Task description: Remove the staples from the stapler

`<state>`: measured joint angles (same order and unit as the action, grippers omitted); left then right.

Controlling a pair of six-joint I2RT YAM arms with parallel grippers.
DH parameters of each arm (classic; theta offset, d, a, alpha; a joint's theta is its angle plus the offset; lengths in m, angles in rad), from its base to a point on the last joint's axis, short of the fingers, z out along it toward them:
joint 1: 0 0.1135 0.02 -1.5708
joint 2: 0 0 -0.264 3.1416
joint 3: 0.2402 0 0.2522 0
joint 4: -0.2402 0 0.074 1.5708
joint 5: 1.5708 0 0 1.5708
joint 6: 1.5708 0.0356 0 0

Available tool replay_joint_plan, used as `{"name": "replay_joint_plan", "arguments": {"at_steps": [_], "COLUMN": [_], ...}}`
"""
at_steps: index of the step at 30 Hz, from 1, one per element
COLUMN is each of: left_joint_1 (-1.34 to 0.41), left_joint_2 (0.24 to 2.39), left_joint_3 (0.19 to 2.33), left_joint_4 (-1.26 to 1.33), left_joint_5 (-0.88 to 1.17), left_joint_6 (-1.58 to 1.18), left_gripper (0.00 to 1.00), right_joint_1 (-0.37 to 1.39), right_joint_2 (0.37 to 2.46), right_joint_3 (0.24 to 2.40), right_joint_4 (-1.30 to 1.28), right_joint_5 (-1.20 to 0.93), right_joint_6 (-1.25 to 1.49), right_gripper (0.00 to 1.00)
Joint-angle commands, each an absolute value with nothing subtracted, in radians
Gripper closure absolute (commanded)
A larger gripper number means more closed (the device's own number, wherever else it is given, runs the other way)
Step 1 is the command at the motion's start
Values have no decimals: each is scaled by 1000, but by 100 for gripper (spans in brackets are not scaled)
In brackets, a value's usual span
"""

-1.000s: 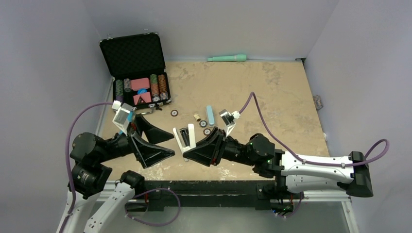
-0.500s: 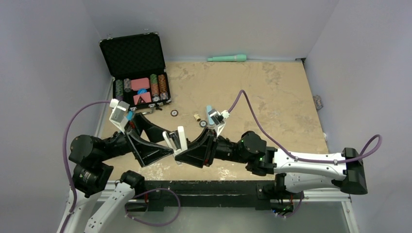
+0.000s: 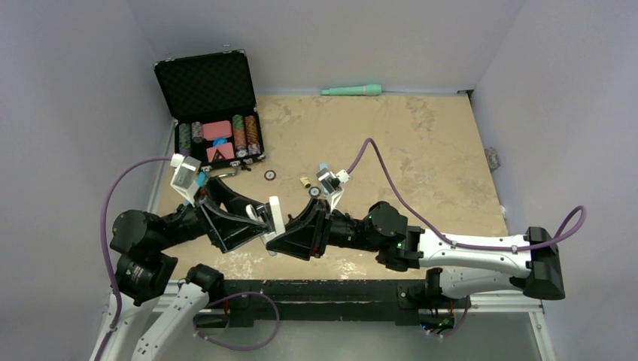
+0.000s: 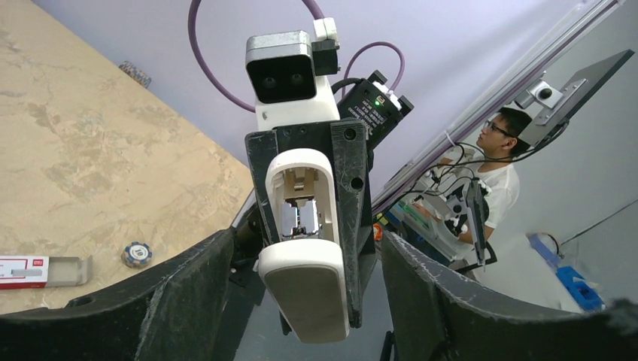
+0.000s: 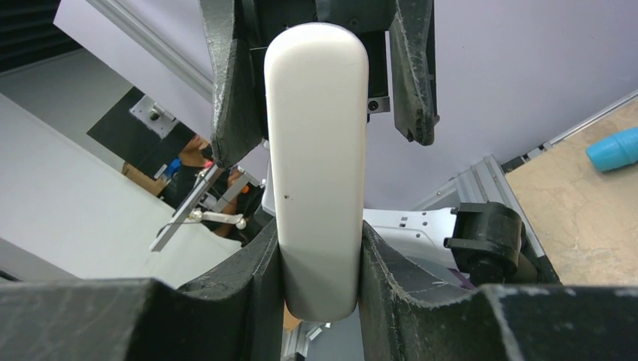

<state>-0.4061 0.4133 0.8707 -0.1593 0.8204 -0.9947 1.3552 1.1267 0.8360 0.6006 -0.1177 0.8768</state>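
- Table (image 3: 421, 143): beige, marbled top. Both arms work high over its near edge, around 6 to 7 o'clock.
- Right arm (image 3: 466, 252): lies along the near edge and reaches toward 9 o'clock, with a purple cable looping over it.
- Left arm (image 3: 143, 241): comes in from the 8 o'clock corner and reaches toward 3 o'clock to face the right arm.
- Poker chip case (image 3: 207, 83): open at the 10 o'clock corner with its lid upright. Rows of chips and pink card packs sit in the base.
- Right gripper (image 5: 320, 263): narrow and clamped on the stapler, one finger pressed against each long side of the white body.
- Left gripper (image 4: 305, 248): spread wide, one finger on either side of the stapler. A gap shows on at least one side; I cannot tell about contact on the other.
- Stapler (image 3: 273, 216): white, held off the table between the two grippers at about 7 o'clock. It is hinged open, and the left wrist view shows the metal staple channel inside.
- Teal cylinder (image 3: 351, 90): lies against the back wall at 12 o'clock, well apart from everything else.
- Staple box (image 4: 37, 271): white and red, one end open, flat on the table.
- Loose poker chip (image 4: 137, 254): on the table just beside the staple box.
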Motion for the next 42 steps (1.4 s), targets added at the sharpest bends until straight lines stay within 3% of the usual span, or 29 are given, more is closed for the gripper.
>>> {"name": "replay_joint_plan", "arguments": {"at_steps": [1, 3, 8, 12, 14, 18, 19, 22, 24, 35, 42], "left_joint_1": [-402, -402, -402, -402, -402, -402, -402, -402, -402, -402, -403], "left_joint_2": [402, 401, 393, 389, 390, 387, 389, 393, 394, 453, 440], "left_joint_3": [872, 871, 880, 889, 894, 908, 915, 938, 954, 936, 821], "left_joint_4": [-144, -153, -199, -229, -248, -307, -329, -391, -448, -723, -789], "left_joint_5": [793, 785, 764, 757, 749, 723, 717, 706, 694, 609, 462], "left_joint_6": [-998, -994, -969, -954, -949, -926, -916, -880, -843, -617, -597], "left_gripper": [26, 31, 53, 80, 99, 100, 100, 100, 100, 100, 100], "right_joint_1": [1359, 1360, 1361, 1360, 1360, 1359, 1360, 1361, 1360, 1359, 1359], "right_joint_2": [1132, 1136, 1142, 1145, 1150, 1161, 1162, 1152, 1131, 944, 883], "right_joint_3": [895, 897, 902, 903, 905, 907, 906, 884, 844, 620, 512], "right_joint_4": [668, 665, 655, 649, 649, 643, 634, 596, 578, 436, 367], "right_joint_5": [-134, -132, -124, -118, -118, -122, -121, -100, -71, 93, 176], "right_joint_6": [859, 858, 854, 850, 850, 848, 847, 855, 872, 988, 1096], "right_gripper": [100, 100, 100, 100, 100, 99, 90, 43, 30, 27, 38]}}
